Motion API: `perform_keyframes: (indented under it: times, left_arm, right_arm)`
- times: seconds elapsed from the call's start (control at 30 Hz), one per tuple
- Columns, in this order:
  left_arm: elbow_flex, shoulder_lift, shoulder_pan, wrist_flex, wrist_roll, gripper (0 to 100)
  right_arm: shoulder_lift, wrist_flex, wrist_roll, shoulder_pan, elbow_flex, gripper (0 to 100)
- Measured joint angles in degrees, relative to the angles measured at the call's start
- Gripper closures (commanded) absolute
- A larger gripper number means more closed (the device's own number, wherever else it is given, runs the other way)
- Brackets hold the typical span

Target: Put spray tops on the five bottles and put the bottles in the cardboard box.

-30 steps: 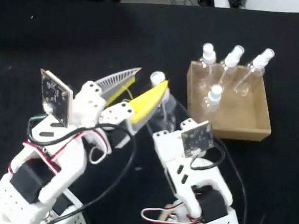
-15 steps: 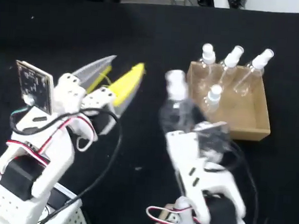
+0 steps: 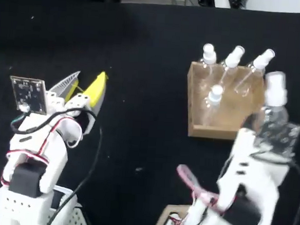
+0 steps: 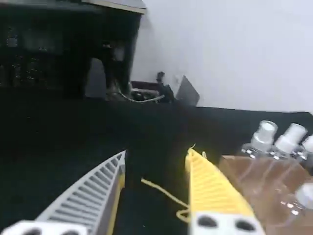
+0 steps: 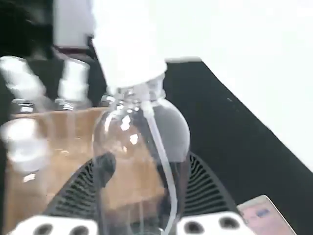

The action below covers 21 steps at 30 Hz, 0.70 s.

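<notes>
Bottle [image 5: 142, 142] upright between right jaws, gripped, near cardboard box [image 3: 210, 131].

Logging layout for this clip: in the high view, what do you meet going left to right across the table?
The left gripper, open → cardboard box with four capped bottles inside → fifth bottle, held by the right arm at the box's right edge.

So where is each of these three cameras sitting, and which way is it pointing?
High view: fixed above the table, looking down on the left arm, the right arm and the cardboard box.
Left wrist view: on the left arm, looking past its open left claw toward the box.
Right wrist view: on the right arm, looking past the right claw, shut on a bottle.
Shared: all three show the box.
</notes>
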<state>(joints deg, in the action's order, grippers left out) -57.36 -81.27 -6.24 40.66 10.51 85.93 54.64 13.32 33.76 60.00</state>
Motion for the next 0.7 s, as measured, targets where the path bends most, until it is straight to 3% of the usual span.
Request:
perform_keyframes:
  times: [0.13, 0.4, 0.7]
  left_arm:
    - [-8.4, -1.3, 1.4, -4.7, 0.0, 81]
    - [-16.4, -1.8, -1.0, -6.8, 0.4, 82]
    - [-31.5, -2.2, -1.8, -21.7, 2.9, 82]
  right_arm:
    - [-12.7, -9.5, 0.0, 5.8, -0.5, 98.1]
    - [-34.6, -34.8, 0.0, 14.0, -0.4, 98.1]
    - [-62.0, -68.3, -4.3, 17.1, -0.4, 98.1]
